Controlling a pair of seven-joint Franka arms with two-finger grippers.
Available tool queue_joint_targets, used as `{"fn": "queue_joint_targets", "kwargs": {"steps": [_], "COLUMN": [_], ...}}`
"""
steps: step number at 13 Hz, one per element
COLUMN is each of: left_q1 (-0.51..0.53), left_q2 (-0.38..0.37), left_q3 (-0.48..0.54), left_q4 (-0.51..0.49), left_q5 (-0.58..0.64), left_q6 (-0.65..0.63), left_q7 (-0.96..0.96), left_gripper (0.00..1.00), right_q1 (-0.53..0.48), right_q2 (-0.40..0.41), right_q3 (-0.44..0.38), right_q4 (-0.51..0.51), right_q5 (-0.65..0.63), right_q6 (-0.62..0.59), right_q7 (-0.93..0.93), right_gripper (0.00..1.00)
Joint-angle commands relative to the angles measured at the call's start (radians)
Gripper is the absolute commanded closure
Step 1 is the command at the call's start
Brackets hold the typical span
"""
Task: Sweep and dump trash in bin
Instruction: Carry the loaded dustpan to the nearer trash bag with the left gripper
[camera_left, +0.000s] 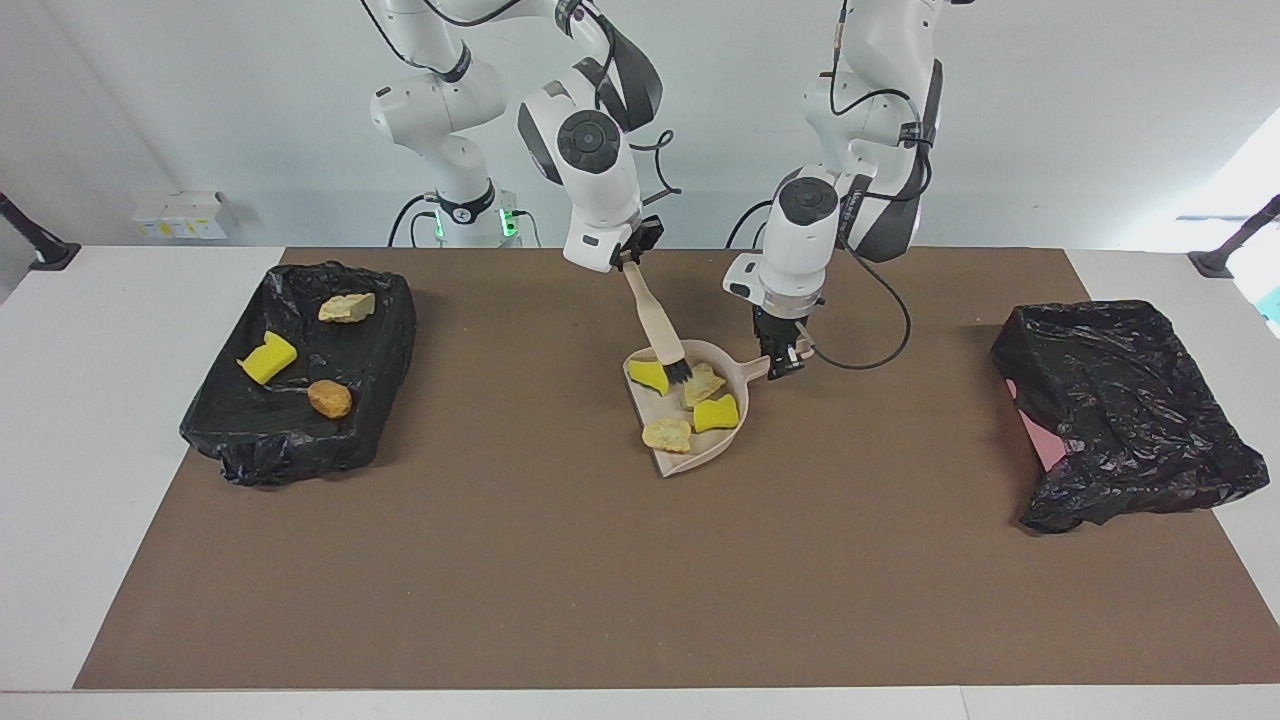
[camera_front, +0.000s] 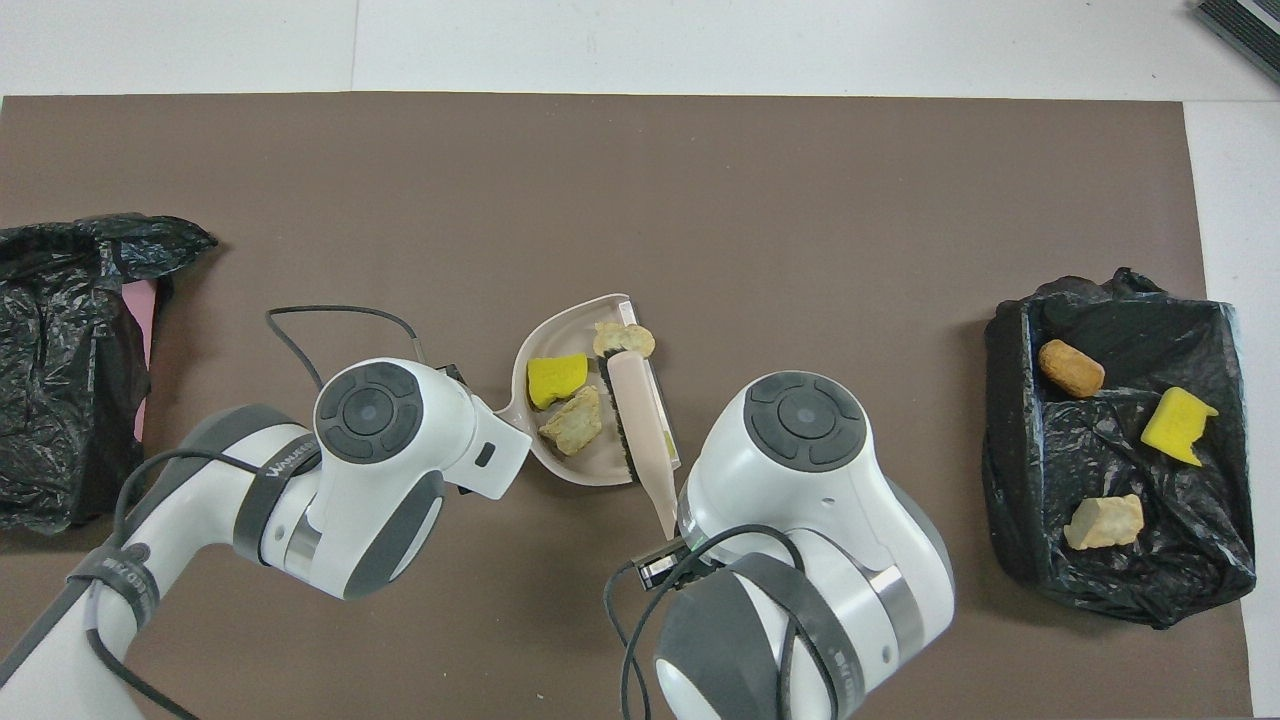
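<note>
The trash (camera_left: 690, 400) is seven small bits: four lie in the dustpan (camera_left: 700, 455) in the middle of the table, and three lie in the black bin (camera_left: 300, 440) at the right arm's end. We think the bits are light and soft, so we carry them in the pan. Our left gripper (camera_left: 785, 365) pinches the pan's handle, and our right gripper (camera_left: 628, 262) pinches the brush (camera_left: 660, 335) over the pan.
</note>
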Motion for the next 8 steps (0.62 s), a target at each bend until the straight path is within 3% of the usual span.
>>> {"fn": "queue_joint_targets", "kwargs": {"steps": [1,4,8], "left_q1": [0.088,0.180,0.269], "left_q2": [0.031,0.034,0.124], "left_q3": [-0.003,-0.003,-0.002], "left_q4": [0.051,0.137,0.421], "left_q5": [-0.083,-0.129,-0.140], "left_q6": [0.015,-0.054,-0.321], "left_q7": [0.161,0.262,0.348], "left_gripper": [1.00,1.00,1.00], "right_q1": [-0.010,-0.010,0.041], "right_q2": [-0.027,-0.038,-0.085], "right_q3": [0.005,0.005,0.013], "right_q4": [-0.029,-0.045,-0.107], "right_q5": [0.027,0.027,0.022], "right_q6": [0.016,0.017,0.055], "right_q7": [0.015,0.030,0.239], "right_gripper": [1.00,1.00,1.00]}}
